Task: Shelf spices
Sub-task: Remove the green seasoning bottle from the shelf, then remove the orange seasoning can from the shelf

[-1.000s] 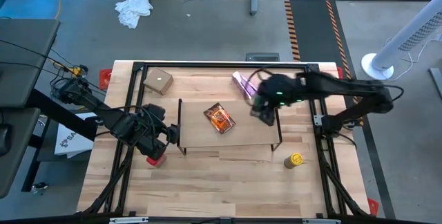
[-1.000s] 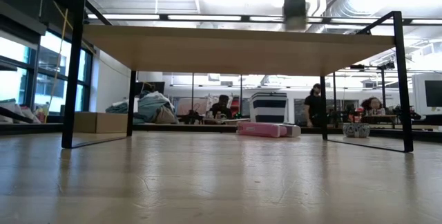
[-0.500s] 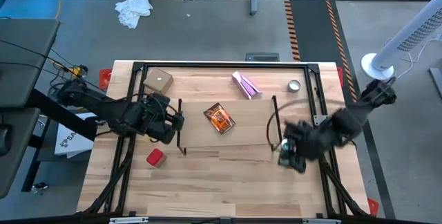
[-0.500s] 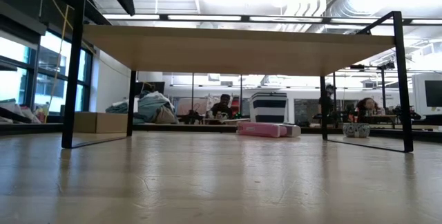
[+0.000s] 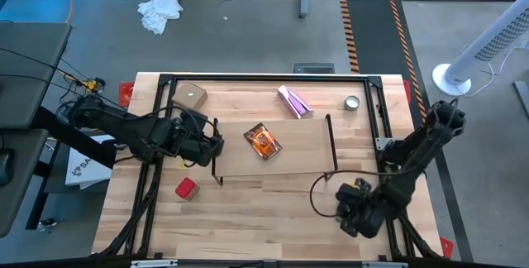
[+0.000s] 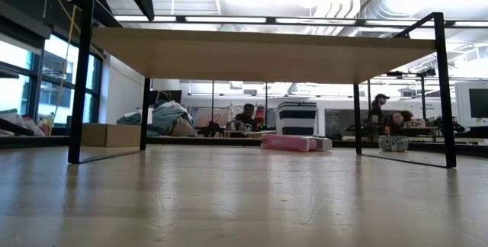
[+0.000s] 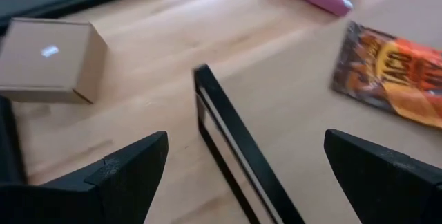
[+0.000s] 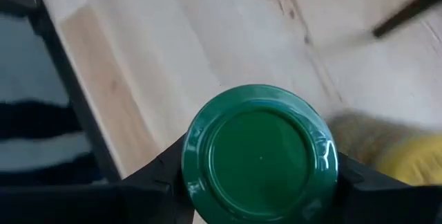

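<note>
**A:** High view: what moved?
**B:** The right gripper swung from the shelf's right end to off its front-right corner. The left gripper moved from the red boxy container to the shelf's left end.
**A:** Low view?
**B:** Only the left gripper remains above the shelf.
**A:** Wrist views?
**B:** The left jaws are spread and empty. The right jaws pinch the green-lidded jar, so it is still unshelved.

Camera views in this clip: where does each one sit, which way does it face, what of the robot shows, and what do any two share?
High view: overhead, straight down; both arms, shelf, left gripper, right gripper.
Low view: at table height, level under the shelf plank toward the room.
Left wrist view: past its open fingers to the shelf's black end frame.
Right wrist view: fingers flank the green-lidded jar.
Shared: orange-brown packet in high and left wrist views.
</note>
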{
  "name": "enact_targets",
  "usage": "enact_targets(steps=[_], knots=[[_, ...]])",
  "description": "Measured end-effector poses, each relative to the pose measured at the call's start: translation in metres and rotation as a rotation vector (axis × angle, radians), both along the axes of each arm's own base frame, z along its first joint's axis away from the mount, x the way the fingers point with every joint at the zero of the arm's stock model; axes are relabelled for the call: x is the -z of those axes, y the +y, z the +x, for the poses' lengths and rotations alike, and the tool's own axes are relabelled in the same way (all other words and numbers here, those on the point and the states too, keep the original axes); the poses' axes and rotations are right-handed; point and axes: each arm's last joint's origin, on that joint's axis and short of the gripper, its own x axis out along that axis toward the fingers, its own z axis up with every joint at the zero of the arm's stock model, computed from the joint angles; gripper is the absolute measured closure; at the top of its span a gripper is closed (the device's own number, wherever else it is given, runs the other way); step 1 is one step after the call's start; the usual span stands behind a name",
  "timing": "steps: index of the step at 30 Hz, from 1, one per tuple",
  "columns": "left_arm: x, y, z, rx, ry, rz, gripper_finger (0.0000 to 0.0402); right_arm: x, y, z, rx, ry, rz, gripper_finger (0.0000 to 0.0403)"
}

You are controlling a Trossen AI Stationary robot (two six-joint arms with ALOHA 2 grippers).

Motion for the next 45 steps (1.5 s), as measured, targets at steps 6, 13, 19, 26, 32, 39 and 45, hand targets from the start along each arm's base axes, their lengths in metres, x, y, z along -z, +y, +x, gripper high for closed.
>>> enact_targets(steps=[6, 13, 19, 26, 32, 39, 45], knots=[[0.000, -0.003, 0.003, 0.019, -0.012, -0.067, 0.0016, 0.023, -0.015, 0.007, -0.011, -0.054, -0.074, 0.0223], [0.001, -0.003, 0.003, 0.029, -0.002, -0.099, 0.0016, 0.028, -0.022, 0.020, -0.138, -0.102, -0.107, 0.0150], [0.001, -0.004, 0.002, 0.030, -0.001, -0.102, 0.0016, 0.029, -0.022, 0.022, -0.255, -0.087, -0.101, 0.0111], [0.001, -0.003, 0.002, 0.029, 0.000, -0.100, 0.0016, 0.013, -0.017, 0.023, -0.275, -0.025, -0.030, 0.0109], [0.000, -0.003, 0.003, 0.045, -0.001, -0.078, 0.0016, -0.012, -0.019, 0.025, -0.244, -0.023, -0.146, 0.0108], [-0.003, -0.006, 0.011, 0.144, -0.031, -0.041, 0.0016, -0.045, -0.022, 0.025, -0.259, -0.022, -0.250, 0.0108], [-0.008, -0.003, 0.022, 0.205, -0.091, -0.011, 0.0016, -0.062, -0.025, 0.030, -0.260, -0.048, -0.275, 0.0108]])
